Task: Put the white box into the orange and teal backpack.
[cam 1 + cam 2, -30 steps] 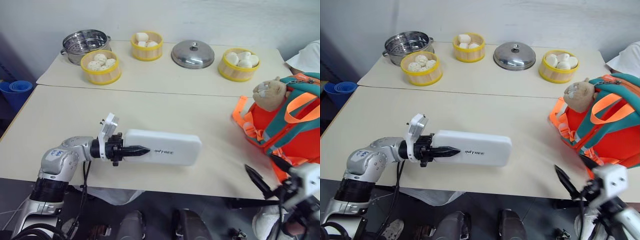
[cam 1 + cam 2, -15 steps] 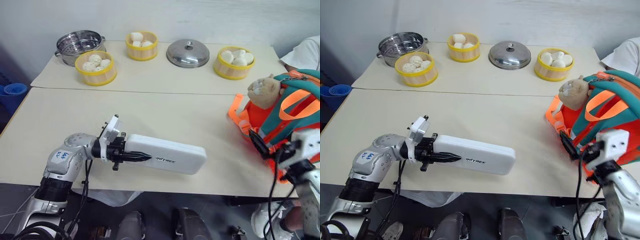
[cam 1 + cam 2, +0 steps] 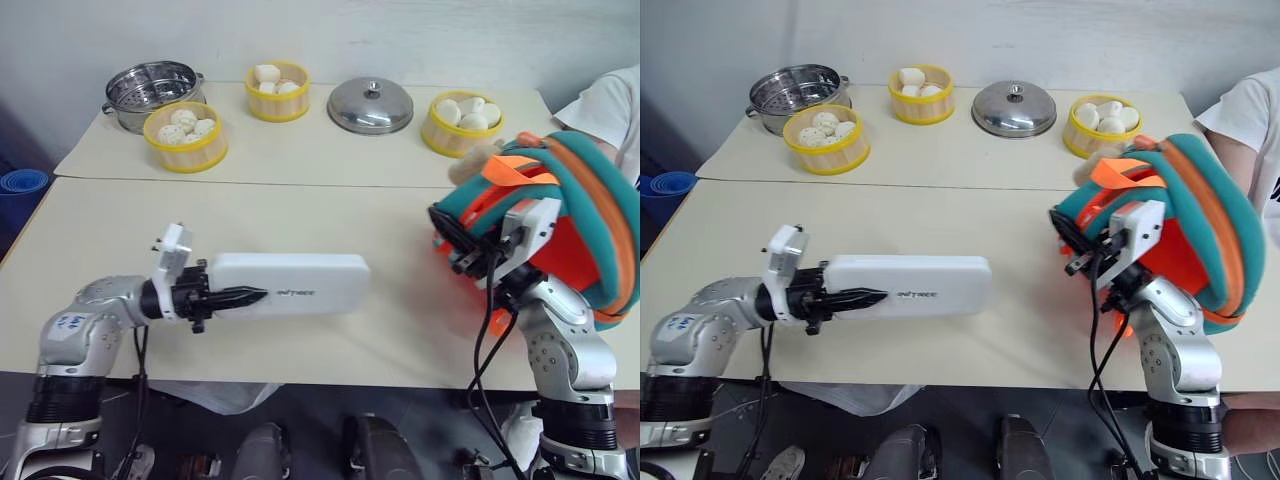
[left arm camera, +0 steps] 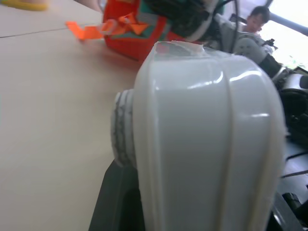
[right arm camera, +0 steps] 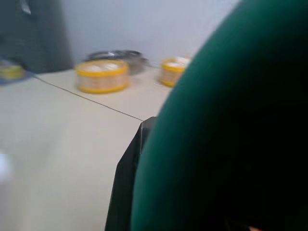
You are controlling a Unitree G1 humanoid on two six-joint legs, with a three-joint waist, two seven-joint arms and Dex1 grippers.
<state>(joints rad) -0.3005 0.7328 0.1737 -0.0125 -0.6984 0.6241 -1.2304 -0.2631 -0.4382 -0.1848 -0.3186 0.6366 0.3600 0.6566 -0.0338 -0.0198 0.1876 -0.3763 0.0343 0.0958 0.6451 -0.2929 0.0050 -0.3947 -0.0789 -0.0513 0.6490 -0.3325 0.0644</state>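
The white box (image 3: 290, 284) hangs level just over the near table, lettering up. My left gripper (image 3: 225, 297) is shut on the box's left end, with one black finger lying along its side. In the left wrist view the white box (image 4: 207, 134) stands close up, with the backpack (image 4: 125, 33) beyond it. At the right, the orange and teal backpack (image 3: 580, 200) stands tilted, its teal and orange straps arching up. My right gripper (image 3: 452, 238) is shut on its teal edge at the side facing the box. Teal fabric (image 5: 231, 120) lies against one black finger (image 5: 127, 192).
On the far table stand three yellow steamer baskets (image 3: 185, 135) of buns, a steel pot (image 3: 150, 90) and a steel lid (image 3: 370, 105). A person's white sleeve (image 3: 610, 100) is behind the backpack. Bare tabletop (image 3: 400, 250) separates the box from the backpack.
My right arm rose from below the table's front edge to the backpack and its gripper closed on the teal edge, tilting the backpack toward the box. My left gripper drew the box slightly left.
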